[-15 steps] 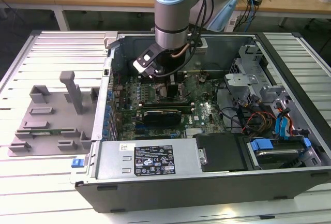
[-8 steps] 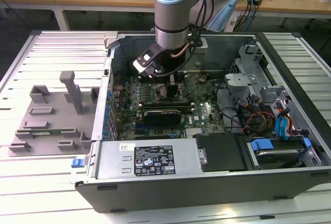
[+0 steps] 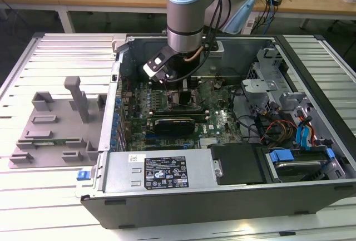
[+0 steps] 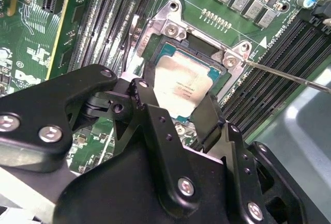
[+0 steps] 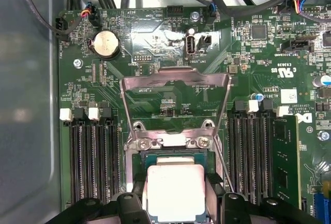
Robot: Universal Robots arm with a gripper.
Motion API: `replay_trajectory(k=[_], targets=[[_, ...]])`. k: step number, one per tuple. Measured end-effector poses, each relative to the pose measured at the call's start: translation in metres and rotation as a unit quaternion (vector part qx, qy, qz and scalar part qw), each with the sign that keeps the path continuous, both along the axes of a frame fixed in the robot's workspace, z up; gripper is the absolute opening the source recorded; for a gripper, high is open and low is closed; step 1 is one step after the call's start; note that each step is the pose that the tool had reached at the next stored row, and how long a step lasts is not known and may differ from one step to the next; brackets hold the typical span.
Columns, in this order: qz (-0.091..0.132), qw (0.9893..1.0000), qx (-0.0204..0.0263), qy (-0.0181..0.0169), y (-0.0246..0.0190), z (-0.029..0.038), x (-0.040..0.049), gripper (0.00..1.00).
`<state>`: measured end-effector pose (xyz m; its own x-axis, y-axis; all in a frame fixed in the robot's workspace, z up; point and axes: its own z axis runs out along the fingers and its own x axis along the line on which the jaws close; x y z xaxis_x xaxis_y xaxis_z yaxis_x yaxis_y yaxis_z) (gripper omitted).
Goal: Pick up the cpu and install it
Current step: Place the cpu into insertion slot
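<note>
The cpu [image 5: 175, 190] is a flat square chip with a silvery-white top plate and a thin green rim. It lies level in or just over the motherboard socket [image 4: 170, 25], between my two black fingers. In both wrist views the fingers [image 4: 138, 92] sit against opposite edges of the chip. My gripper [image 4: 176, 107] is shut on the cpu [image 4: 186, 87]. In the exterior view the gripper [image 3: 181, 93] reaches down into the open computer case, over the middle of the board.
The socket's metal load plate [image 5: 176, 76] stands swung open beyond the chip, and its wire lever [image 4: 289, 76] sticks out sideways. Memory slots [image 5: 90, 157] flank the socket. A grey plastic tray [image 3: 50, 124] lies outside the case at the exterior view's left. Cables and drive bays [image 3: 289, 124] fill the case's right.
</note>
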<state>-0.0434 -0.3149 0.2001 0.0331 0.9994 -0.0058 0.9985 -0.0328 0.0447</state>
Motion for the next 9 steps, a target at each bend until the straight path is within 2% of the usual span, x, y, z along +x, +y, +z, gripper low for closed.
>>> replay_trajectory(k=[9], targets=[[0.0, 1.0, 0.0005, -0.0003, 0.0, -0.0012, -0.0014, 0.53]])
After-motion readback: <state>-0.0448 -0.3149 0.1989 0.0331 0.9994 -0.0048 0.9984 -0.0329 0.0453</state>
